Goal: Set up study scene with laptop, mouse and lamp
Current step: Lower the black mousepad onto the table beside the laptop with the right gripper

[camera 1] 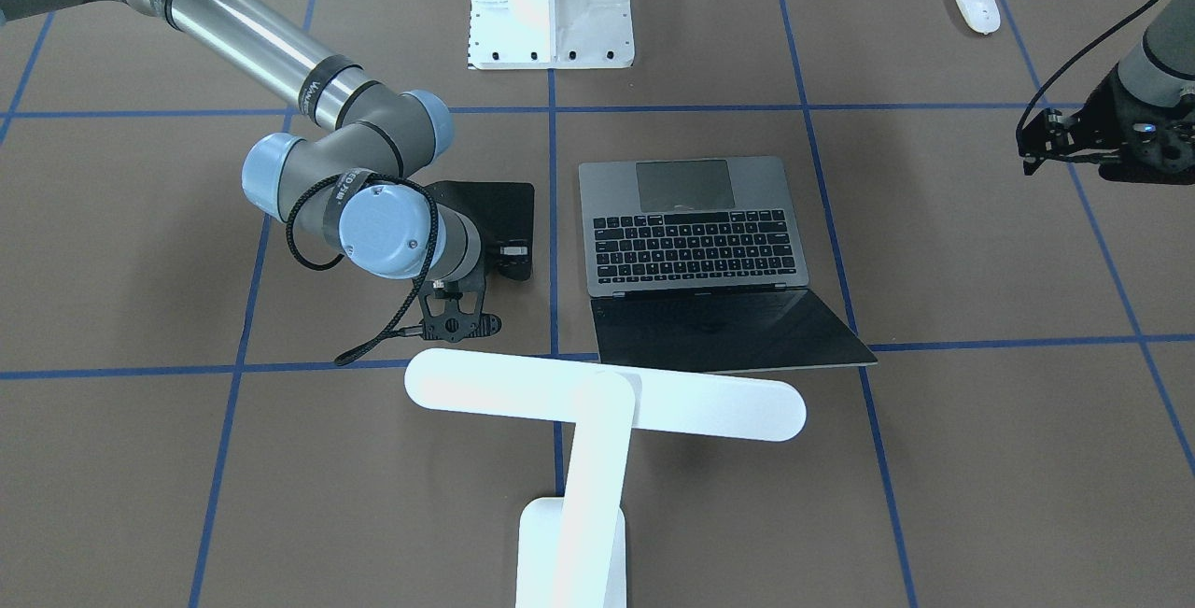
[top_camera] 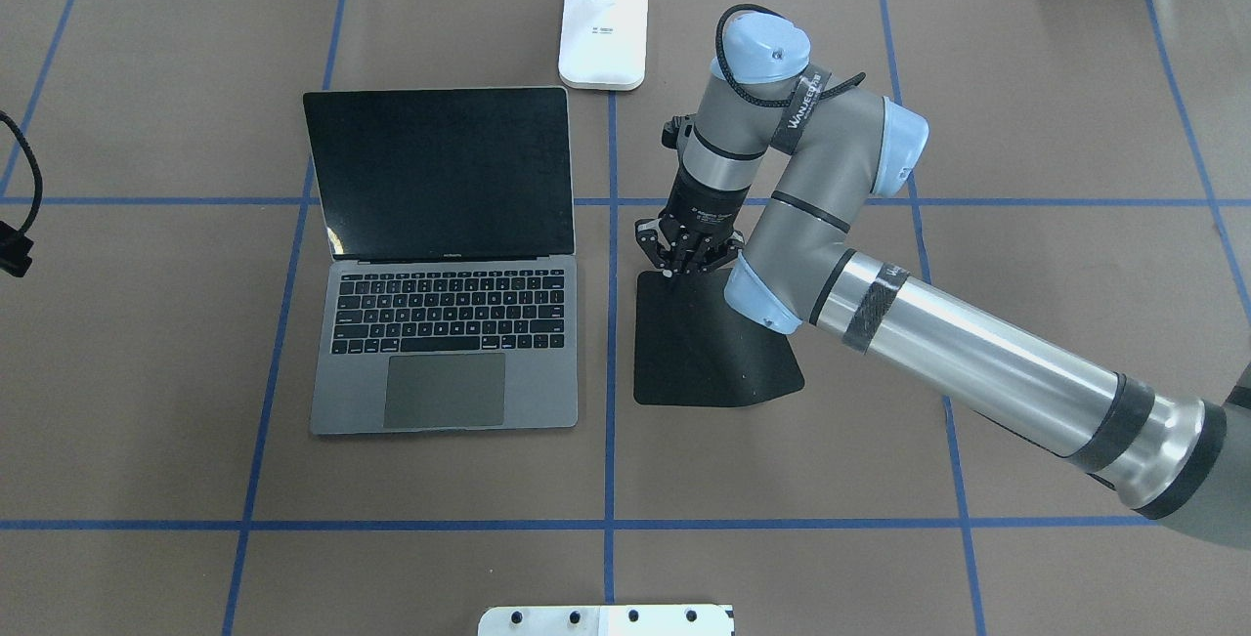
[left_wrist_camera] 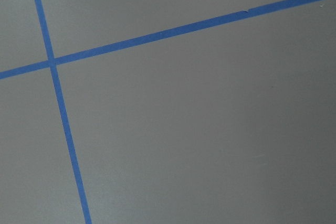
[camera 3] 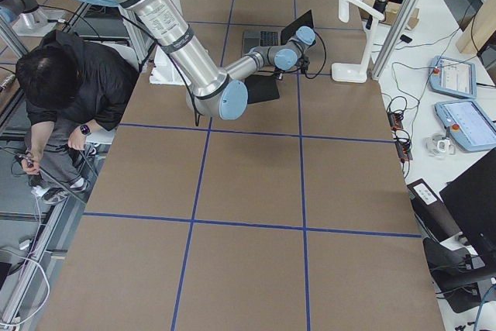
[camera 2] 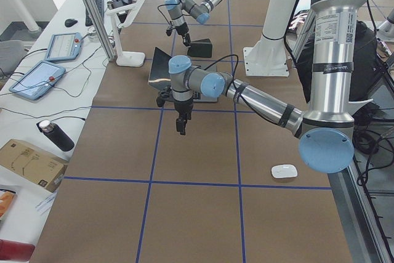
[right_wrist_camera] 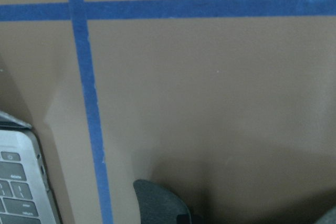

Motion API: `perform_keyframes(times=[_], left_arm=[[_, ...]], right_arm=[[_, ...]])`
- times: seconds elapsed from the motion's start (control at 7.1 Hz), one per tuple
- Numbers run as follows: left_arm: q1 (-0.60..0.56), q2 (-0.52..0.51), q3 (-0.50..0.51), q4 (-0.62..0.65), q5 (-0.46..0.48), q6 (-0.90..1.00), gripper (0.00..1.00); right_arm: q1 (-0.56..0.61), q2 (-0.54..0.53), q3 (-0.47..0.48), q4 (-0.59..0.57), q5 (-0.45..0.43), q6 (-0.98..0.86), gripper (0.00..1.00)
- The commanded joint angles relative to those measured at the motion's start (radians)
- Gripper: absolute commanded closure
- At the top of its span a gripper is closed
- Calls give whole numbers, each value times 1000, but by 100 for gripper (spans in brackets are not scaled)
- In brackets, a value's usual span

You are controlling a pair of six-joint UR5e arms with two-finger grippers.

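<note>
Three task items and two grippers, logged as they lie.

Item 1, small smooth white oval mouse (camera 1: pixel 976 7): rests on the brown paper-covered table (top_camera: pixel 1026 128) with its blue tape grid. It is near the robot's edge on the robot's left and falls outside the overhead view. The shell is low, rounded and glossy. Its long axis runs roughly from the robot's side toward the operators' side. It is well apart from the laptop and the mat.

Item 2, slim dark-grey metal laptop (top_camera: pixel 440 265): open, black screen tipped back, keyboard and trackpad toward the robot.

Item 3, white T-shaped desk lamp (camera 1: pixel 607 398): base at the far edge, bar head hanging just beyond the screen's top edge.

Accessory, black square mat (top_camera: pixel 694 353): just beside the laptop, on the robot's right of it.

Left gripper (camera 1: pixel 1032 148): hovers over bare table. The mouse lies from it toward the robot's base, well apart, with nothing standing between them. Finger spacing cannot be told. Judged the nearer arm for the mouse.

Right gripper (top_camera: pixel 686 268): points down at the mat's far edge, fingers drawn together. Whether they pinch the mat cannot be told. The laptop lies between it and the mouse.

Judgement: the mouse is not yet placed. A grip across its short axis looks the likeliest.
</note>
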Motion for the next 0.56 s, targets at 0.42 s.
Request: perform_keyframes(times=[0.42], left_arm=[[-2, 0, -2, 0, 0, 0, 0]], right_arm=[[0, 8, 1, 0, 0, 108, 100]])
